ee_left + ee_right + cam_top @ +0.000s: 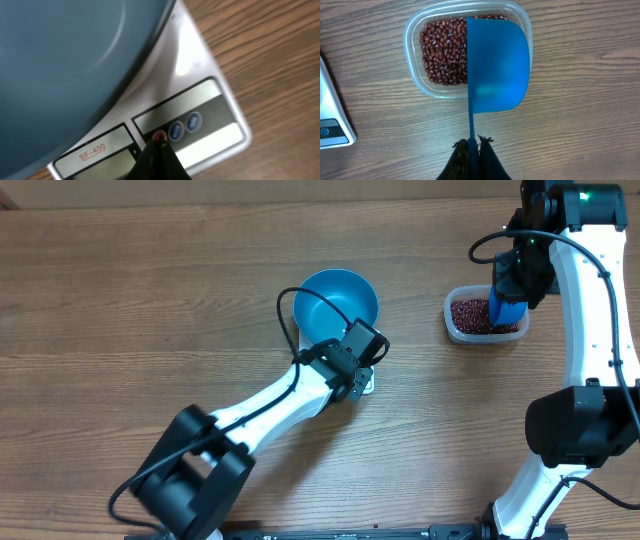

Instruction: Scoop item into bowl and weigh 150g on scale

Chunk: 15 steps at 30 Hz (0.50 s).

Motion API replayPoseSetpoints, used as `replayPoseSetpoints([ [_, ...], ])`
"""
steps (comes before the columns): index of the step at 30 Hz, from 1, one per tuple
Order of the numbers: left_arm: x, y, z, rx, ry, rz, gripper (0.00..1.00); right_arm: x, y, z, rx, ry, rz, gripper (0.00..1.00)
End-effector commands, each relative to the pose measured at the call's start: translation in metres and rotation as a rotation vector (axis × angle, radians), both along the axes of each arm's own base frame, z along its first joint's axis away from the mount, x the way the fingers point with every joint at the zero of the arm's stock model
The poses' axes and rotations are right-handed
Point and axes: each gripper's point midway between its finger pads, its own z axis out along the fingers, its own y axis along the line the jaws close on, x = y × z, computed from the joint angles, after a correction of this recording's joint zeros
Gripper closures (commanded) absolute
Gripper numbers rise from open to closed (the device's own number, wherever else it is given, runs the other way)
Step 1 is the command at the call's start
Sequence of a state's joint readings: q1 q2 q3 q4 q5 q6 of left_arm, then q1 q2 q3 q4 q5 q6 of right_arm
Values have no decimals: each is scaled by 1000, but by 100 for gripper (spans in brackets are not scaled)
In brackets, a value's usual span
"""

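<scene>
The blue bowl (335, 295) sits on the white scale (200, 75) near the middle of the wooden table (150, 300). The left gripper (159, 146), jaws closed on nothing, has its tip at the red button (159, 135) beside the scale's display. Well to the right, the clear tub (415, 82) holds the red-brown beans (442, 50), and over its right half hangs the blue scoop (497, 65), its handle pinched in the clenched right gripper (472, 147).
</scene>
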<state>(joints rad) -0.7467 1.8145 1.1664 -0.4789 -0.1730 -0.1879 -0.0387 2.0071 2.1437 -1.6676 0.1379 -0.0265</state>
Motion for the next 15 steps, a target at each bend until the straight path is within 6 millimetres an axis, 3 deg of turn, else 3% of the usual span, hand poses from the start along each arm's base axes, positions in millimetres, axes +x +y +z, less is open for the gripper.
replayPoseSetpoints([
  [1, 0, -16, 63, -152, -67, -1, 96, 4, -1, 3, 1, -19, -6, 96],
  [4, -8, 2, 95, -192, -76, 55, 96, 3, -1, 3, 1, -19, -13, 96],
  [6, -14, 11, 100, -189, -58, 67, 96, 3, -1, 3, 2, -21, -24, 96],
  [8, -25, 27, 93, -155, 9, 104, 96, 3, -1, 3, 2, -19, -24, 96],
  [15, -42, 45, 73, -72, 111, 118, 96, 3, -1, 3, 2, -17, -24, 96],
])
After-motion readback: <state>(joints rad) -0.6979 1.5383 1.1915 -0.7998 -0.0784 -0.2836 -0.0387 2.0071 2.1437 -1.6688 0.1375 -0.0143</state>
